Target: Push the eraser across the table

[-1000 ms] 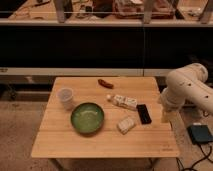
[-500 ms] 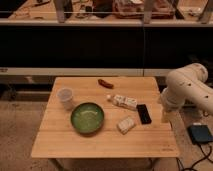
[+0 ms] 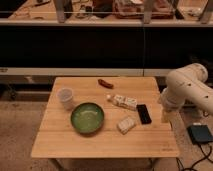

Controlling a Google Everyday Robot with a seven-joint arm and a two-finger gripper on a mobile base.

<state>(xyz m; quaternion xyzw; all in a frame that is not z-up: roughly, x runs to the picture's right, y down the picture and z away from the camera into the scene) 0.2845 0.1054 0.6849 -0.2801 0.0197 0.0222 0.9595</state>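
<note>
The eraser (image 3: 143, 113) is a small flat black block lying right of centre on the light wooden table (image 3: 100, 142). My white arm reaches in from the right. Its gripper (image 3: 165, 116) points down just past the table's right edge, a short way right of the eraser and not touching it. The gripper is open and nothing sits between its fingers.
A long white printed bottle (image 3: 125, 101) lies just left of the eraser, with a pale beige block (image 3: 126, 124) in front of it. A green bowl (image 3: 87, 118), a white cup (image 3: 65, 98) and a reddish item (image 3: 105, 83) occupy the left and back. A dark pad (image 3: 201, 134) lies on the floor at right.
</note>
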